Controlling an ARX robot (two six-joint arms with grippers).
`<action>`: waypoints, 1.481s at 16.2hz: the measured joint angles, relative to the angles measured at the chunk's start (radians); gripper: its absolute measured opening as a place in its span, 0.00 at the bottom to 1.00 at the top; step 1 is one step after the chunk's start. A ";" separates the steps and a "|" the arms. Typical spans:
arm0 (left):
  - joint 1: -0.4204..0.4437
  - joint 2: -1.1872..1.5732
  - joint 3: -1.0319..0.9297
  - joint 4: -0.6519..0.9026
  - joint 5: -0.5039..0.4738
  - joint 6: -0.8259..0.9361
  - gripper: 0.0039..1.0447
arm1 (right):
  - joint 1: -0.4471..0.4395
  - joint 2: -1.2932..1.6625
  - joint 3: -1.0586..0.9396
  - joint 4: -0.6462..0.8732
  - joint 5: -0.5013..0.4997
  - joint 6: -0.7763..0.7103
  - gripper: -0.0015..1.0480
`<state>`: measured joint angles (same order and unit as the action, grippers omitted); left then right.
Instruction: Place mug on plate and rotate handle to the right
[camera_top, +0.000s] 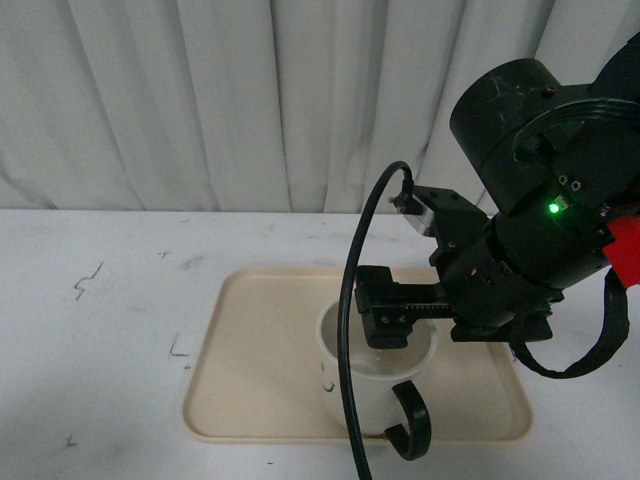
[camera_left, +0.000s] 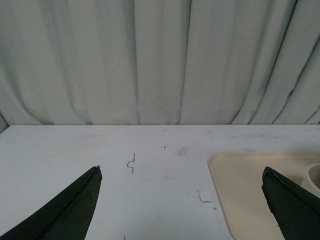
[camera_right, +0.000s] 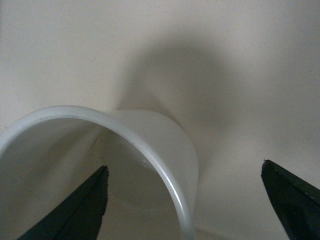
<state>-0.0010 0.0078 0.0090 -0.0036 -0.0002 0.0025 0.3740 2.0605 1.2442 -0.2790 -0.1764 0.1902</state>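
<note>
Right hand (camera_right: 183, 165) spread wide, straddling mug (camera_top: 375, 385) rim; mug upright on plate (camera_top: 260, 340), handle (camera_top: 412, 420) near-right.

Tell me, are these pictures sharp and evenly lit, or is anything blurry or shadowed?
Front view: soft, even light, fairly sharp, with a small green light glowing. Right wrist view: the mug is so close its rim looks soft, and it throws a broad dim shadow on the plate. Left wrist view: evenly lit, table marks clear, the left gripper only dark shapes.
</note>
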 joint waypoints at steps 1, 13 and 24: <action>0.000 0.000 0.000 0.000 0.000 0.000 0.94 | 0.005 0.011 0.012 -0.008 0.000 0.000 0.82; 0.000 0.000 0.000 0.000 0.000 0.000 0.94 | -0.013 0.151 0.496 -0.588 -0.019 -1.306 0.03; 0.000 0.000 0.000 0.000 0.000 0.000 0.94 | 0.045 0.302 0.666 -0.629 -0.045 -1.413 0.03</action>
<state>-0.0010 0.0078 0.0090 -0.0036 -0.0002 0.0025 0.4191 2.3627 1.9102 -0.9081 -0.2214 -1.2232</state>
